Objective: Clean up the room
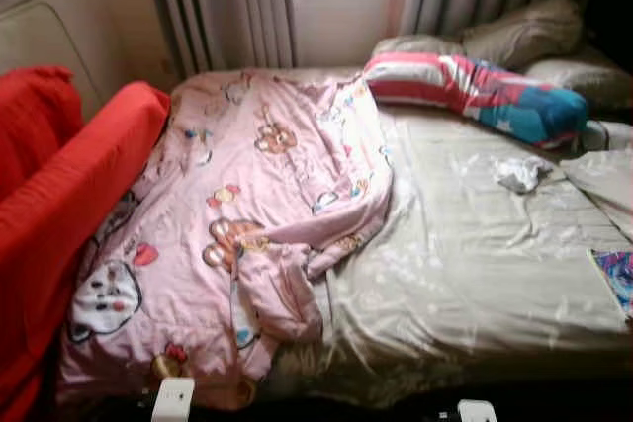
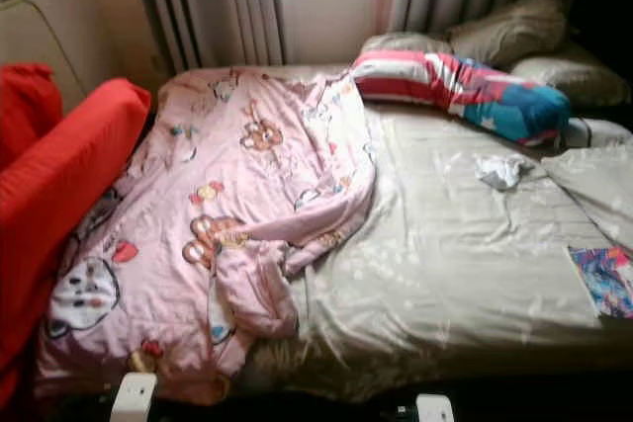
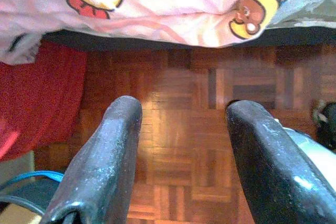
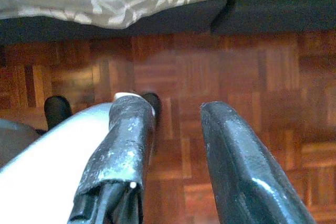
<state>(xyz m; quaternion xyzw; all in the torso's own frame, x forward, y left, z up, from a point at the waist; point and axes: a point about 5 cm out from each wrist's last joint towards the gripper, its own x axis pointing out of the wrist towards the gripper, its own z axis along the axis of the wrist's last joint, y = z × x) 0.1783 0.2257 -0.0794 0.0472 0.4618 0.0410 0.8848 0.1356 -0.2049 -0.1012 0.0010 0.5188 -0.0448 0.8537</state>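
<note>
colourful book (image 1: 615,279) cut off (right edge)

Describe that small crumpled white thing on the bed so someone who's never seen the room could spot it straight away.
Start at the bed with its beige sheet. Go toward the head, to the long striped bolster pillow in red, white and blue. Just below its blue end lies the crumpled white wad, alone on bare sheet, well apart from the pink cartoon blanket.

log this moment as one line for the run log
stage: facing bed | pink blanket bunched on left half | left gripper open, high over floor | right gripper open, high over floor
</note>
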